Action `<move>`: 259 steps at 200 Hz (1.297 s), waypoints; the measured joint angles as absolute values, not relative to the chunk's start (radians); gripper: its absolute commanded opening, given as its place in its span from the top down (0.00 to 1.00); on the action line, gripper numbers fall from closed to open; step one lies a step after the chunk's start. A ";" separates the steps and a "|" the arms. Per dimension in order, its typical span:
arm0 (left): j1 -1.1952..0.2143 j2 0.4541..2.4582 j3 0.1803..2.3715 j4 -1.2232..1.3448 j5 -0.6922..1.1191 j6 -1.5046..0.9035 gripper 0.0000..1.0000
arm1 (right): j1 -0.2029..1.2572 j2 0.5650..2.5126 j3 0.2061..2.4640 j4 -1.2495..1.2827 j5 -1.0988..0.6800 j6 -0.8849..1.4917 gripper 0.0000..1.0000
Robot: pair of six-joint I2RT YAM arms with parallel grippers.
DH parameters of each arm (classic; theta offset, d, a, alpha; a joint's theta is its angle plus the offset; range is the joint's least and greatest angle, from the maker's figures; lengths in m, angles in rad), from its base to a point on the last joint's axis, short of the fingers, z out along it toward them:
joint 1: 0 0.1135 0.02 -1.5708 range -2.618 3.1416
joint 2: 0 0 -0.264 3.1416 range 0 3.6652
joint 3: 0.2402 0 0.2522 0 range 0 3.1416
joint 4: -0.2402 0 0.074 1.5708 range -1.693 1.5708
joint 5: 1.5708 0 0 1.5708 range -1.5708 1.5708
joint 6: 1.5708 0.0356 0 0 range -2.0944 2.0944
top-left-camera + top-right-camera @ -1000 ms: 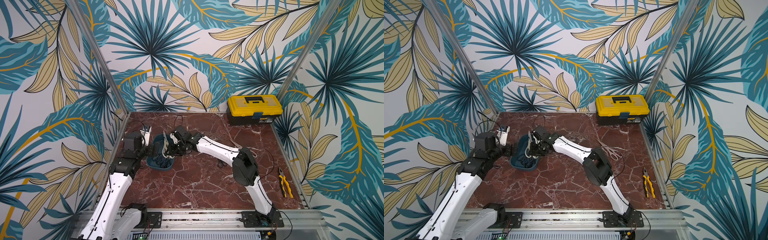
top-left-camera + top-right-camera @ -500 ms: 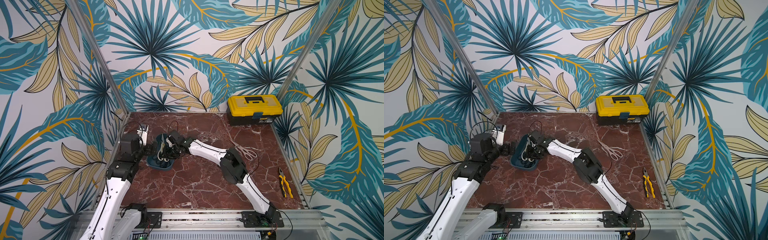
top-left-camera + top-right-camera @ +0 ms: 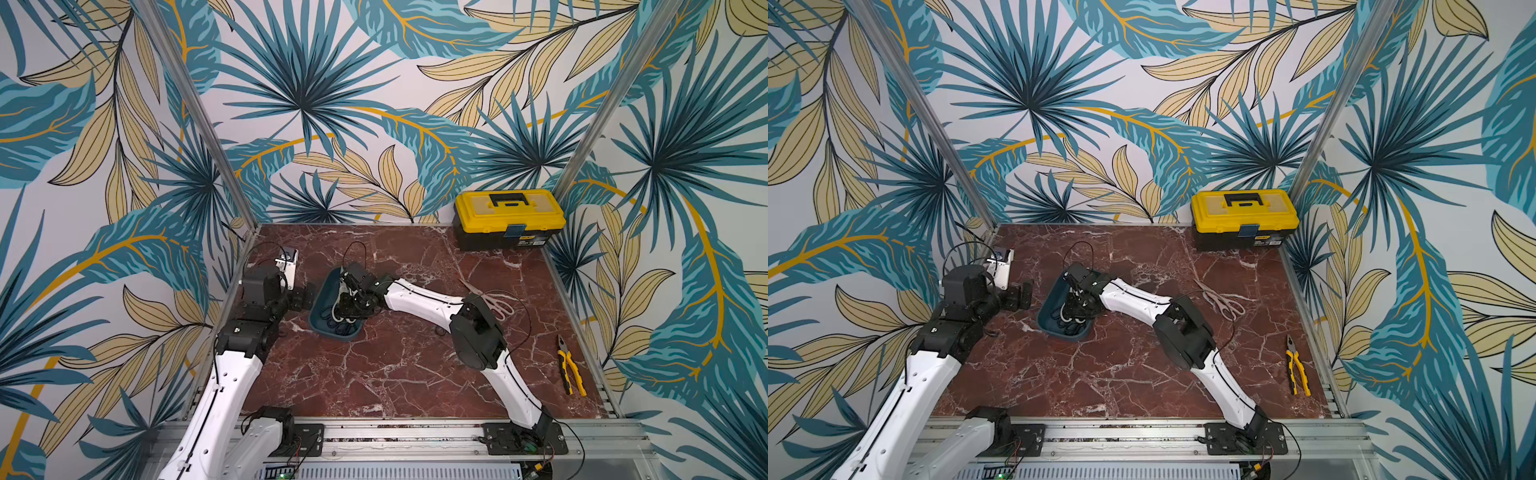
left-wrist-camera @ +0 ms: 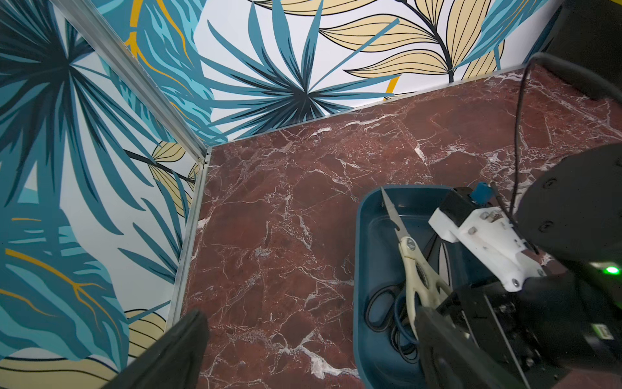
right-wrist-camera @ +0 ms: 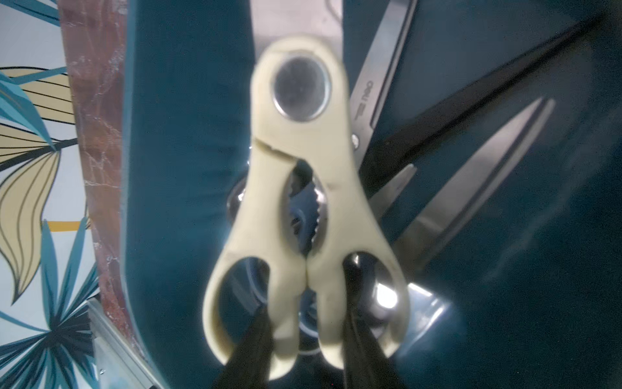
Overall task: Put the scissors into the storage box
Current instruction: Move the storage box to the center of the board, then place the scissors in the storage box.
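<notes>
Lowered my R arm into box since sec ago. L gripper wide open, empty, just beside box. R gripper clamped on cream scissors, inside box over other pairs, not yet let go. Pink scissors on table far R: left to do.

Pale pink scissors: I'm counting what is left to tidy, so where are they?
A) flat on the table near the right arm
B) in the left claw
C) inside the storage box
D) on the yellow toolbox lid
A: in both top views the pale pink scissors lie on the table by the right arm's elbow, apart from the storage box.
</notes>
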State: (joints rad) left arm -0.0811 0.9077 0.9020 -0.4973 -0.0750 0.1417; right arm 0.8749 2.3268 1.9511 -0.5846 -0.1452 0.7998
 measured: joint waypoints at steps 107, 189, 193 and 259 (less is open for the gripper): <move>-0.081 0.851 0.902 -0.498 -0.091 0.148 0.00 | 0.834 2.194 1.776 -0.687 0.028 0.680 0.64; -0.080 0.892 0.902 -0.498 -0.010 0.153 0.00 | 0.833 2.059 1.769 -0.810 0.132 0.542 0.33; -0.080 0.897 0.902 -0.498 0.007 0.155 0.00 | 0.833 2.040 1.769 -0.813 0.132 0.534 0.33; -0.207 0.984 0.902 -0.516 0.316 0.236 0.00 | 0.537 1.618 1.475 -0.811 0.129 0.426 0.35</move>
State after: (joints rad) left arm -0.2070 0.9840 0.9020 -0.5159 0.3161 0.2356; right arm 0.5369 1.6184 1.4746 -0.8112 0.1287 0.4263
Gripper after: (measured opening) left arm 0.999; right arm 0.652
